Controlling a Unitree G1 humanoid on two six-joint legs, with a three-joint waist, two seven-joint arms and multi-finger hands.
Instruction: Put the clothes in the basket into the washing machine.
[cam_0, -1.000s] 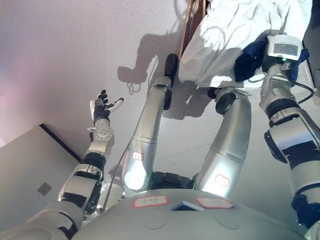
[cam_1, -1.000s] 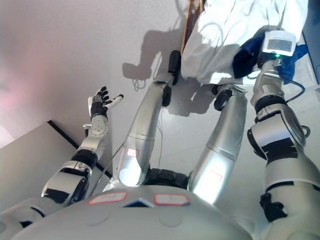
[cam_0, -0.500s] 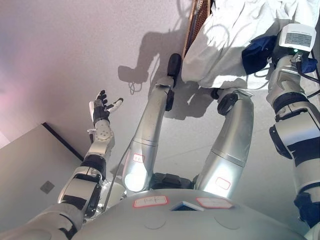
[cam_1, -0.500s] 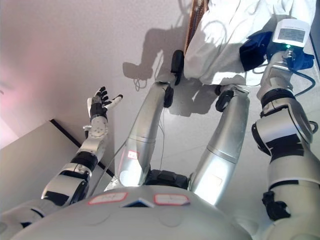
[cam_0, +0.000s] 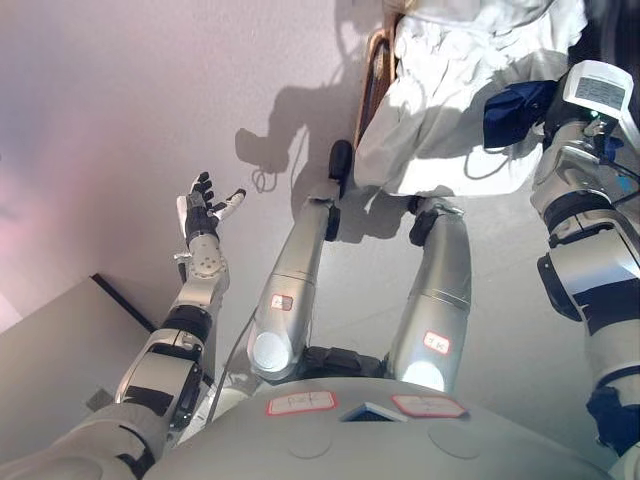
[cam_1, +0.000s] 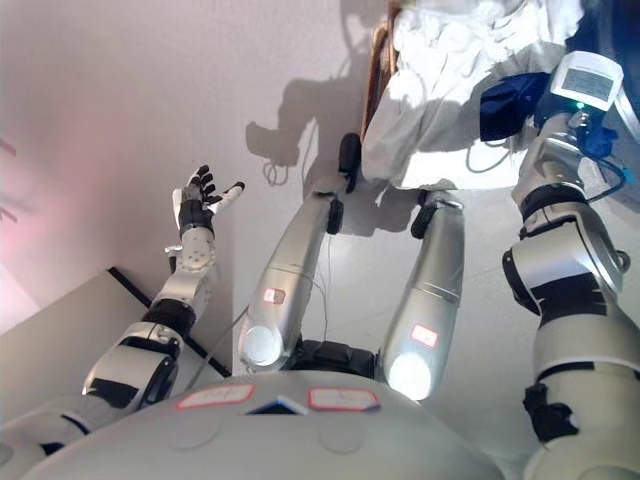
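crumpled white clothes spilling over brown basket, dark blue garment alongside

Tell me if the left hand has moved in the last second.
No. The left hand hangs open above the floor, in the same place beside the grey panel.

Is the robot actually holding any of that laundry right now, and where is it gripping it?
Its left hand is open and empty. Its right hand is buried in the dark blue garment beside the white cloth, so a grip cannot be told.

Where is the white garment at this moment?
The white garment hangs at the upper right of both eye views, draped over the brown basket, with a dark blue cloth beside the right arm.
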